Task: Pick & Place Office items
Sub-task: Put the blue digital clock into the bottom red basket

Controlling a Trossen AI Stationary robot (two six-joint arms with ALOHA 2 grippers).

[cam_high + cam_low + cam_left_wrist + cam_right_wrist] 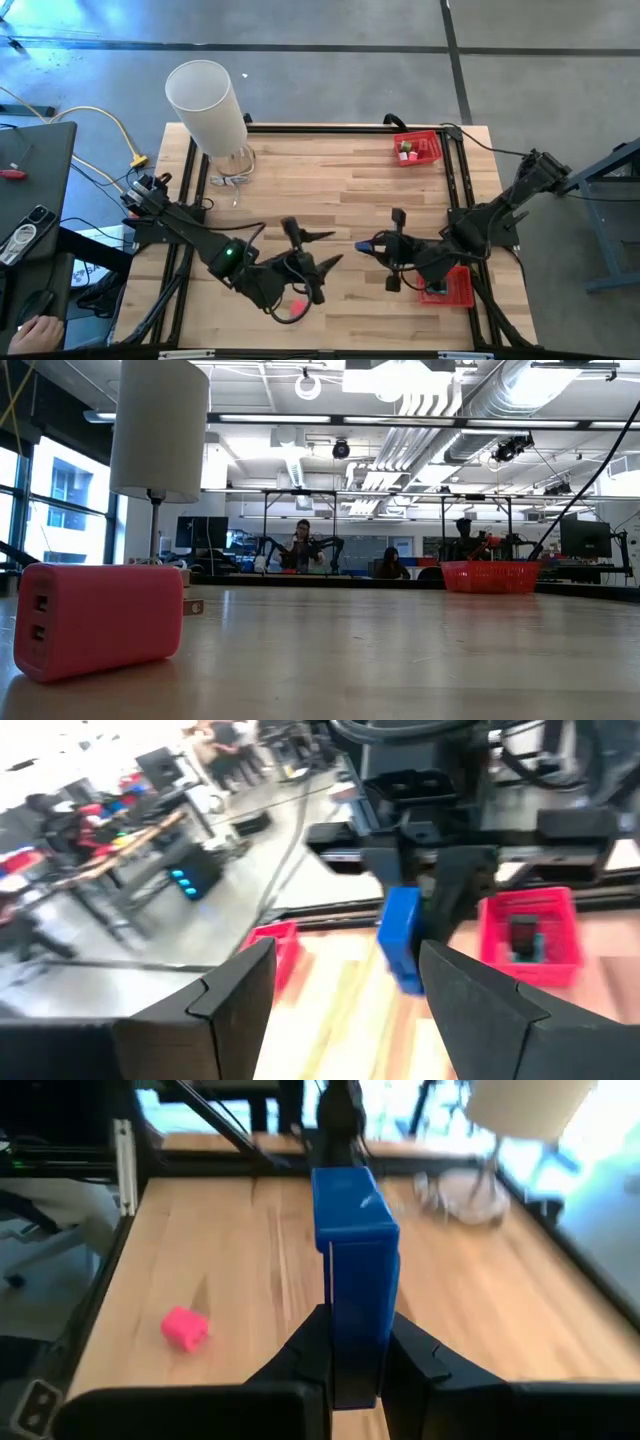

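My right hand (355, 1365) pinches a blue office item (355, 1270) upright above the counter (330, 180), so I judge the carry step is in hand, and next I must swing it to a red tray (452, 287) just beside that arm and let go. My left hand (310, 250) waits spread and empty, near a pink item (297, 303). Beyond lie bare boards, then the far tray (418, 148) and tall white cylinder (205, 105) at the back edge.
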